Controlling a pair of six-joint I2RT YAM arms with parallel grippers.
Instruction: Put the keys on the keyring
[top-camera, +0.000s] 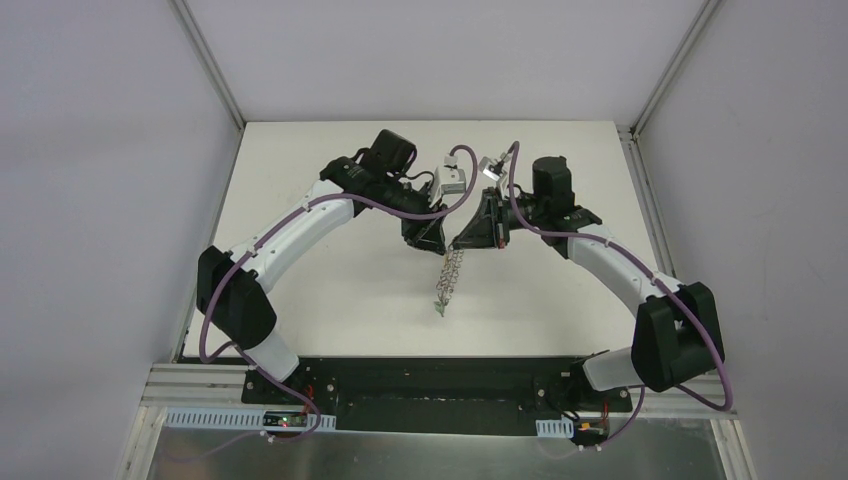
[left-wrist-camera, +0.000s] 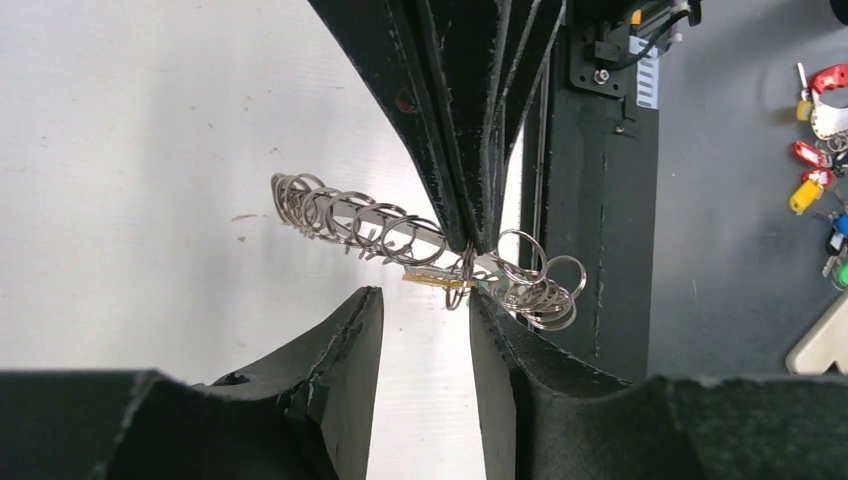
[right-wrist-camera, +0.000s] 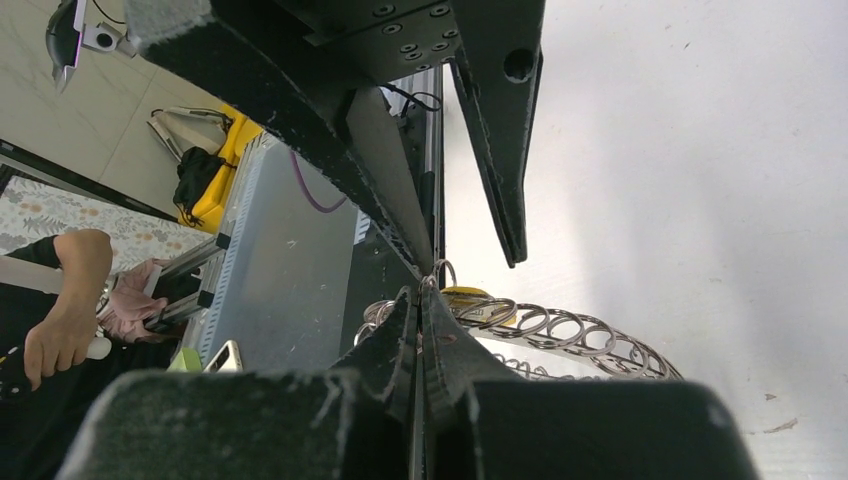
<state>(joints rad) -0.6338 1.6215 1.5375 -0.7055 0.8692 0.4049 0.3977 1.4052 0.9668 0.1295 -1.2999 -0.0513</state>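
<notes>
**Right jaws:** found clenched on the keyring (left-wrist-camera: 350, 215), which is pinched at one point of its rim. In the top view the keyring is seen hanging from that pinch above the surface (top-camera: 330, 300), its long axis running down toward the arm bases. In the left wrist view the ring is laid crosswise in front of the left jaws. A long fringed stretch extends to their left and a shorter bunch of wire loops to their right.

**Left jaws:** found parted, with nothing grasped. They are set tip to tip against the right jaws. Their right-hand finger (left-wrist-camera: 500, 350) is just beside the loops; contact cannot be confirmed.

**Yellow key (left-wrist-camera: 432, 281):** located just beyond the gap of the left jaws and close under the tips of the right jaws, lying along the ring's rim. Whether it is threaded on a loop or only resting against the ring cannot be told. The green key is made out at the lower end of the keyring in the top view.

**Deciding relation:** the yellow key lies straight ahead of the left jaws, near their centre line. Its long axis is crosswise to their approach and parallel to the ring. The left arm (top-camera: 300, 225) is judged the nearer free one, the right arm (top-camera: 610, 262) being taken up as holder. A short advance and closure by the left jaws is judged to be what the next move calls for. Snagging on neighbouring loops is judged the main risk.
</notes>
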